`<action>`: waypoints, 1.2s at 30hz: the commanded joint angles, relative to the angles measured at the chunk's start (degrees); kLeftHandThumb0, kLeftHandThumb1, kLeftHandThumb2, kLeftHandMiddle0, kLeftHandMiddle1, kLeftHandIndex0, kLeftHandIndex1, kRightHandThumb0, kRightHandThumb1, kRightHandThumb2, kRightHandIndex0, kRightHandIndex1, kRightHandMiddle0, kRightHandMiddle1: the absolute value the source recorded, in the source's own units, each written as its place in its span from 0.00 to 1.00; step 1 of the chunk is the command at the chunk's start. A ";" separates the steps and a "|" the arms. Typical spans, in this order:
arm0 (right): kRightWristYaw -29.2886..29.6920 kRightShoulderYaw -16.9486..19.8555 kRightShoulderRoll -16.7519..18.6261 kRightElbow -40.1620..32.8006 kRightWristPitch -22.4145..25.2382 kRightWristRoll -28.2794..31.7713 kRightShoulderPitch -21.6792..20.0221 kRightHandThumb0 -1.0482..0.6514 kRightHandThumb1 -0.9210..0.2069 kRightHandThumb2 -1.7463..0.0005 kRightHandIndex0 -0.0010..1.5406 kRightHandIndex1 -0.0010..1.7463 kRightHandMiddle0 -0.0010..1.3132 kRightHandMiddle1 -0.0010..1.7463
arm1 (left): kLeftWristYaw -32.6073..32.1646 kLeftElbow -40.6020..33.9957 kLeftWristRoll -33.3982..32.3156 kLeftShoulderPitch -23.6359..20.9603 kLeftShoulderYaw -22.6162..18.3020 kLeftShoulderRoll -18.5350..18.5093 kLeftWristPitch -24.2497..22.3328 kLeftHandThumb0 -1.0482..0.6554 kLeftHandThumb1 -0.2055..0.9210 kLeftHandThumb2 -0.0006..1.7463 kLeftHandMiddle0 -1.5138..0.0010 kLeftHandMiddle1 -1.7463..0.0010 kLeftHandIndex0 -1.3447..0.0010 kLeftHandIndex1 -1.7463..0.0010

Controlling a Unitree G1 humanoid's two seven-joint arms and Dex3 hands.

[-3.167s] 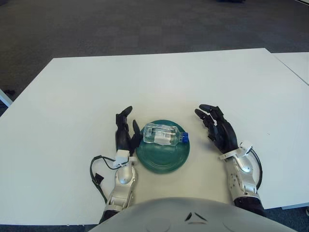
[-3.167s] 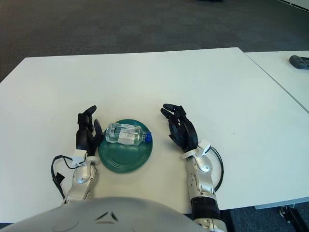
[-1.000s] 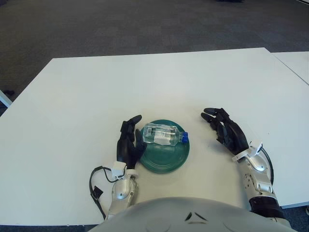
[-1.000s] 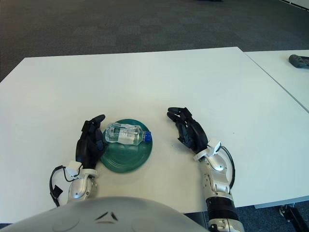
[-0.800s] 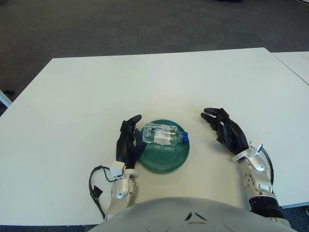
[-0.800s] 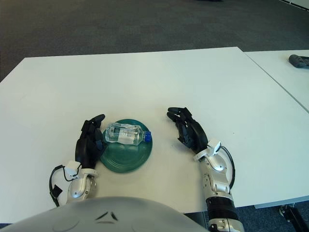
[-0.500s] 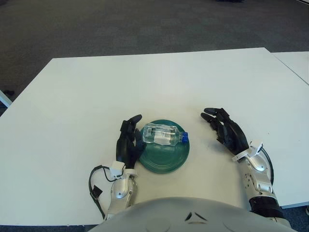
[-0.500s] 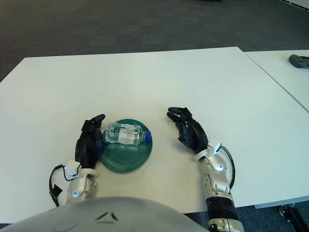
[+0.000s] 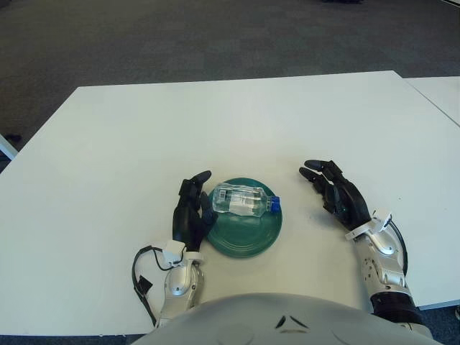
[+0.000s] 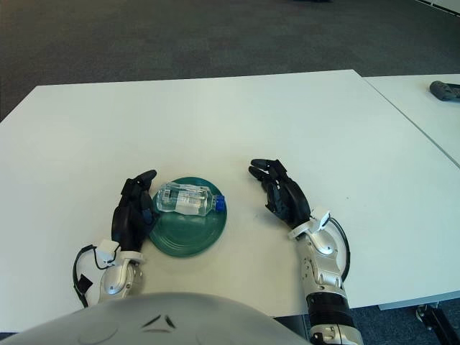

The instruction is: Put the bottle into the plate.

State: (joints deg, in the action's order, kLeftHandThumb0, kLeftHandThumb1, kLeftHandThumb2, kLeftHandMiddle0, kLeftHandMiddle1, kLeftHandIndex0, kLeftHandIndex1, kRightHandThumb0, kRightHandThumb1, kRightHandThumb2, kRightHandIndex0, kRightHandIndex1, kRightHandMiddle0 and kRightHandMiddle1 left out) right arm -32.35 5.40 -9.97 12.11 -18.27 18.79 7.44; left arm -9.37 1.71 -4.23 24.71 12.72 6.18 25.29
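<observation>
Left eye view shows the left hand (image 9: 191, 214) at the left rim of the plate (image 9: 244, 241), its dark fingers (image 9: 195, 182) loosely spread and holding nothing; the upper fingertips reach toward the base of the bottle (image 9: 244, 200), just beside it, though whether they touch it cannot be told. The right hand (image 9: 339, 198) shows over the surface (image 9: 215, 122) to the right of the plate, apart from it, fingers (image 9: 313, 169) relaxed, slightly curled and empty.

The bottle lies on its side in the far half of the green plate, clear, with a white label, its blue cap (image 9: 274, 204) pointing right near the plate's right rim. The plate sits flat on the white surface between the two hands. A black cable (image 9: 141, 262) loops beside the left wrist. At the far right in the right eye view, a dark object (image 10: 445, 90) lies on a neighbouring table.
</observation>
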 commanded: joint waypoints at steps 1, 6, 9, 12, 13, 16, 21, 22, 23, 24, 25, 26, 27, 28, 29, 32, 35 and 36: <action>1.44 -0.38 0.45 -0.11 2.92 -0.63 0.99 0.17 0.00 0.59 0.21 0.34 0.08 0.58 | 0.01 1.91 -0.78 1.17 -0.33 2.59 -2.14 0.24 1.00 0.52 0.61 0.68 0.76 0.41; 1.96 -0.60 0.71 -0.24 2.33 -0.82 1.31 0.17 0.00 0.59 0.21 0.34 0.09 0.59 | 0.41 1.65 -0.98 1.33 -0.43 2.43 -2.54 0.24 1.00 0.52 0.61 0.68 0.75 0.41; 2.23 -0.71 0.79 -0.40 2.29 -0.83 1.51 0.16 0.00 0.59 0.21 0.35 0.09 0.59 | 0.64 1.61 -1.13 1.38 -0.58 2.33 -2.72 0.24 1.00 0.51 0.60 0.67 0.74 0.40; 2.06 -0.73 0.88 0.04 1.93 -0.67 1.45 0.16 0.00 0.59 0.22 0.35 0.09 0.59 | 1.03 1.47 -1.32 1.28 -0.69 2.16 -3.32 0.24 1.00 0.51 0.60 0.67 0.74 0.40; 1.99 -0.73 0.91 0.12 1.95 -0.58 1.44 0.16 0.00 0.59 0.22 0.35 0.09 0.59 | 1.20 1.38 -1.43 1.27 -0.74 2.06 -3.60 0.24 1.00 0.51 0.61 0.67 0.74 0.40; 2.18 -0.85 0.99 -0.19 2.43 -0.62 1.73 0.16 0.00 0.60 0.22 0.35 0.09 0.59 | 1.63 0.95 -1.74 1.51 -0.85 1.80 -4.21 0.23 1.00 0.51 0.61 0.67 0.75 0.41; 2.84 -1.04 1.14 -0.36 3.33 -0.97 1.89 0.15 0.00 0.61 0.23 0.35 0.09 0.59 | 2.26 0.51 -2.24 1.53 -1.01 1.61 -5.17 0.23 1.00 0.51 0.62 0.68 0.75 0.41; 2.86 -1.08 1.17 -0.52 3.33 -0.96 2.01 0.15 0.00 0.61 0.23 0.35 0.09 0.59 | 2.35 0.40 -2.30 1.62 -1.03 1.60 -5.22 0.23 1.00 0.51 0.62 0.68 0.75 0.41; 3.07 -1.14 1.15 -0.81 3.73 -1.01 2.17 0.15 0.00 0.62 0.23 0.35 0.09 0.59 | 2.47 0.30 -2.38 1.69 -1.04 1.59 -5.29 0.23 1.00 0.51 0.62 0.68 0.75 0.41; 3.24 -1.19 1.13 -1.03 4.05 -1.04 2.28 0.15 0.00 0.62 0.23 0.35 0.08 0.59 | 2.55 0.21 -2.44 1.74 -1.05 1.60 -5.35 0.23 1.00 0.51 0.61 0.68 0.75 0.41; 3.45 -1.24 1.11 -1.23 4.45 -1.10 2.37 0.15 0.00 0.62 0.23 0.35 0.08 0.59 | 2.66 0.18 -2.51 1.75 -1.08 1.60 -5.41 0.23 1.00 0.51 0.61 0.68 0.75 0.41; 3.60 -1.27 1.09 -1.36 4.72 -1.13 2.42 0.15 0.00 0.63 0.23 0.35 0.08 0.59 | 2.73 0.17 -2.55 1.75 -1.11 1.62 -5.46 0.23 1.00 0.50 0.61 0.68 0.75 0.41; 3.63 -1.32 1.14 -1.27 4.38 -1.28 2.44 0.15 0.00 0.63 0.24 0.35 0.08 0.59 | 2.76 0.18 -2.55 1.73 -1.13 1.67 -5.49 0.23 1.00 0.50 0.61 0.68 0.75 0.41; 3.66 -1.36 1.17 -1.23 4.13 -1.39 2.46 0.15 0.00 0.63 0.24 0.35 0.08 0.59 | 2.78 0.19 -2.54 1.72 -1.15 1.71 -5.52 0.22 1.00 0.50 0.61 0.68 0.75 0.41; 3.68 -1.41 1.22 -1.14 3.70 -1.56 2.54 0.15 0.00 0.63 0.24 0.35 0.08 0.59 | 2.81 0.19 -2.53 1.76 -1.15 1.76 -5.53 0.22 1.00 0.50 0.61 0.68 0.75 0.41; 3.76 -1.54 1.25 -0.97 3.14 -1.88 2.67 0.15 0.00 0.63 0.23 0.35 0.08 0.59 | 2.80 0.22 -2.47 1.80 -1.19 1.89 -5.59 0.21 1.00 0.49 0.60 0.67 0.73 0.41; 3.82 -1.59 1.28 -0.86 2.89 -2.13 2.80 0.15 0.00 0.63 0.23 0.34 0.08 0.59 | 2.72 0.26 -2.41 1.83 -1.20 1.99 -5.59 0.20 1.00 0.48 0.59 0.67 0.72 0.40; 3.86 -1.58 1.28 -0.86 2.95 -2.16 2.81 0.15 0.00 0.63 0.24 0.34 0.08 0.59 | 2.70 0.29 -2.41 1.81 -1.22 2.01 -5.59 0.20 1.00 0.47 0.59 0.66 0.72 0.40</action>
State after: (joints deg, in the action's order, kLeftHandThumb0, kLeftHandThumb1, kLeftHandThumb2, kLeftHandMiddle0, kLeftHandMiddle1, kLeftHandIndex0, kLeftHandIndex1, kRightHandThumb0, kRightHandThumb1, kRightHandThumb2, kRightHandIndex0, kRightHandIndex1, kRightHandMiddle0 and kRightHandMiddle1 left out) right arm -28.83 4.36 -9.12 10.00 -16.77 17.32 8.74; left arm -6.68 -0.10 -6.16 25.21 11.81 6.28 22.65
